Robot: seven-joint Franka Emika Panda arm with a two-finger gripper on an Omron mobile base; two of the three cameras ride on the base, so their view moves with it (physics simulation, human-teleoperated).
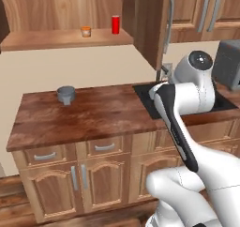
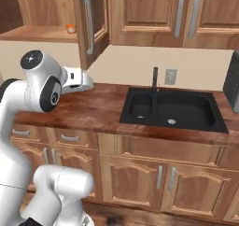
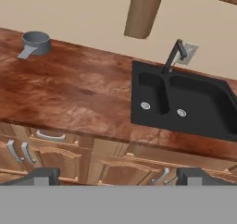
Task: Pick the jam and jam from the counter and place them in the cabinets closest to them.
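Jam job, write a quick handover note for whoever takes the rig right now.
Tool: open, empty, held above the counter facing the sink.
Jars: an orange one and a red one stand on the open cabinet shelf. No jar on the counter, just a grey cup.
Done: both appear shelved.
Left: likely nothing; confirm, perhaps close the cabinet door.

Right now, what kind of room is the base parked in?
A home-style kitchen, rendered. A black double sink with a faucet is set into the reddish-brown counter, wooden wall cabinets hang above it, and an open shelf holds a small jar.
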